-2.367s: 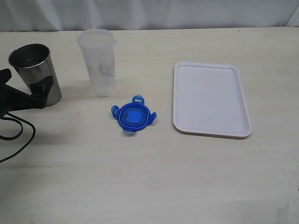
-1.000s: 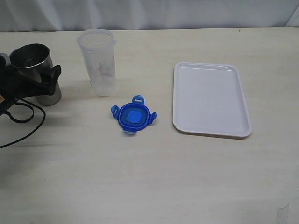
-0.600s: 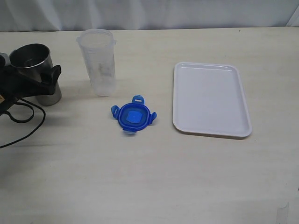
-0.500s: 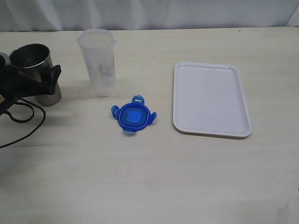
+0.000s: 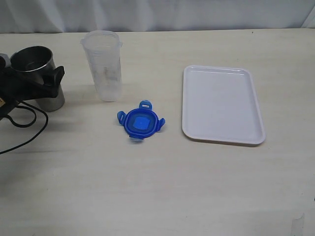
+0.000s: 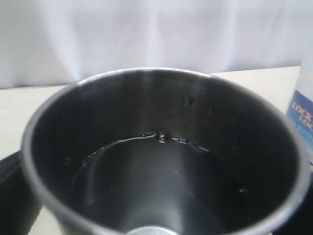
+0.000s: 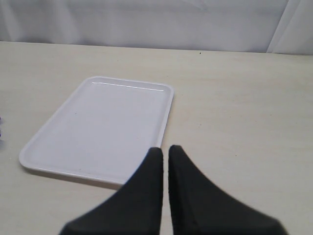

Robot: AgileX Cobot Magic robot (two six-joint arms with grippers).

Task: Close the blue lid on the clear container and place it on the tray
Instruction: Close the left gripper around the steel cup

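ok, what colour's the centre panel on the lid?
Lighter blue than the rest of the blue lid; shows best in the exterior view.

Blue lid (image 5: 141, 122): round and bright blue, with four snap flaps splayed outward and a lighter square panel in the middle. I see it lying flat, off the container, just left of centre in the exterior view.
Clear container (image 5: 103, 66): tall, narrow, translucent and slightly tapered, with faint markings on its wall. It stands upright with its mouth open in the upper left of the frame, above and left of the lid and apart from it.
Container print: a blue patch with white letters at the edge of my left wrist view, probably its label.
Tray (image 5: 221, 103): flat, white and rectangular, with rounded corners and a low rim. It lies right of centre, near the lid and well apart from the container.
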